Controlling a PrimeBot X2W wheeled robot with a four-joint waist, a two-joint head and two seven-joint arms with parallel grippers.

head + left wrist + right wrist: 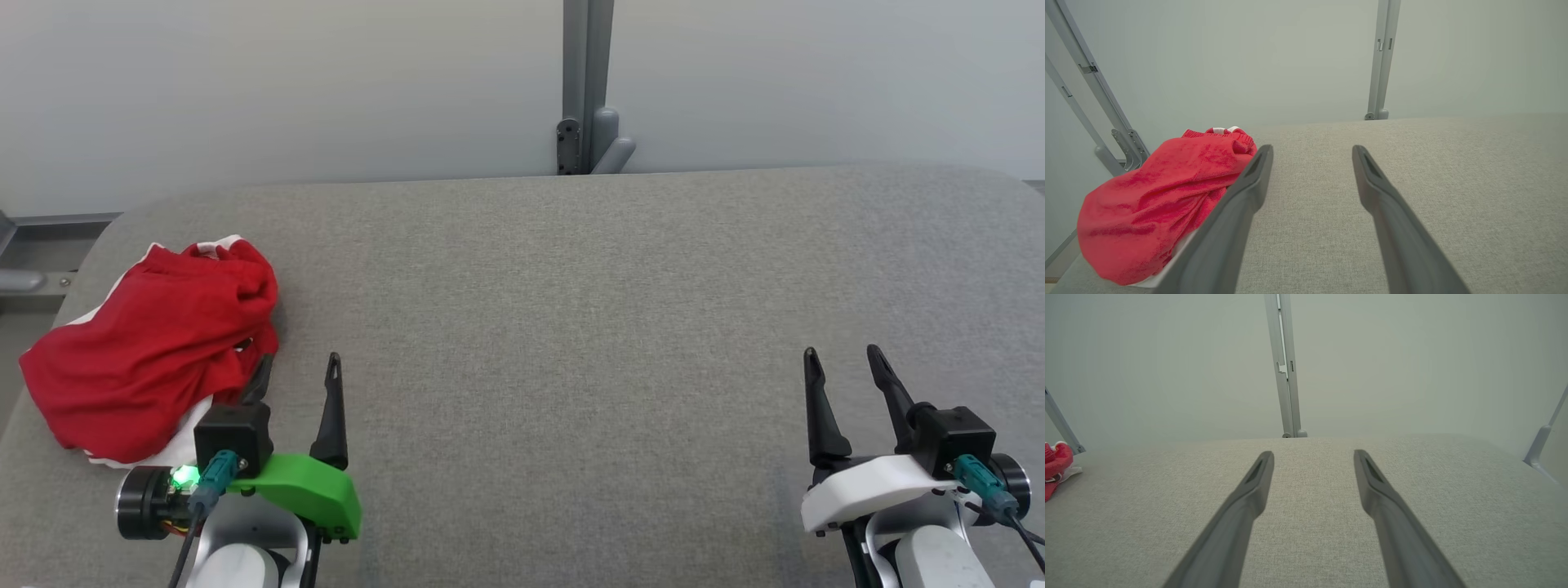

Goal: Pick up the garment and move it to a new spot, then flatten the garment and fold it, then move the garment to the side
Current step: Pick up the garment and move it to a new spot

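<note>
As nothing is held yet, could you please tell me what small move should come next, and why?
Probably shift the left end effector leftward over the red garment and lower it. The garment lies bunched near the table's left edge, beside that open end effector; the right end effector sits far across.

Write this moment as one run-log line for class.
garment: crumpled, left end of table | left pincer: open, beside garment | right pincer: open, over table | fold: not started

Left gripper (300,359): long dark tapered fingers (331,408); green bracket (302,490) behind the jaws, green light (184,475) beside it; right gripper (842,351): same fingers, white bracket (865,482); each with black box (233,437), teal plug (214,478), black cable (1024,539).
</note>
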